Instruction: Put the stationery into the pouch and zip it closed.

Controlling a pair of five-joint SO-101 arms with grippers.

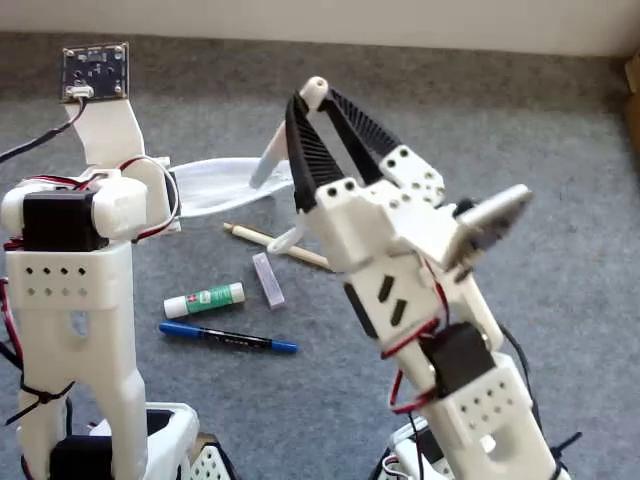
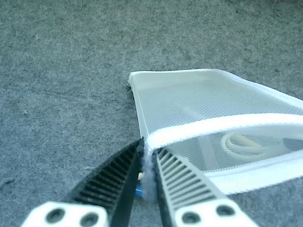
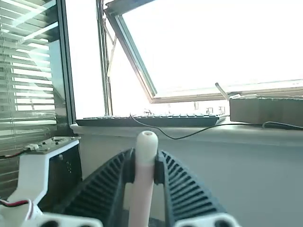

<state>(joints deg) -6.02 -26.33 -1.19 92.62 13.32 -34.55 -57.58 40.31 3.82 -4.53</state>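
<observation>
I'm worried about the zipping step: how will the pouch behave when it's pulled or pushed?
The pouch is thin see-through mesh, so likely floppy and light. Pinched at one end by the left gripper, it would probably bunch up rather than stay taut. The carpet may snag it.

Office: keyboard (image 3: 156, 121), window blinds (image 3: 28, 71), grey carpet (image 1: 560, 200).

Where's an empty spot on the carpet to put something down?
Bare carpet stretches behind the pouch up to the wall, and a smaller patch lies on the near side of the blue pen. It's crowded between pouch and blue pen: the pencil, eraser and glue stick lie close together there.
</observation>
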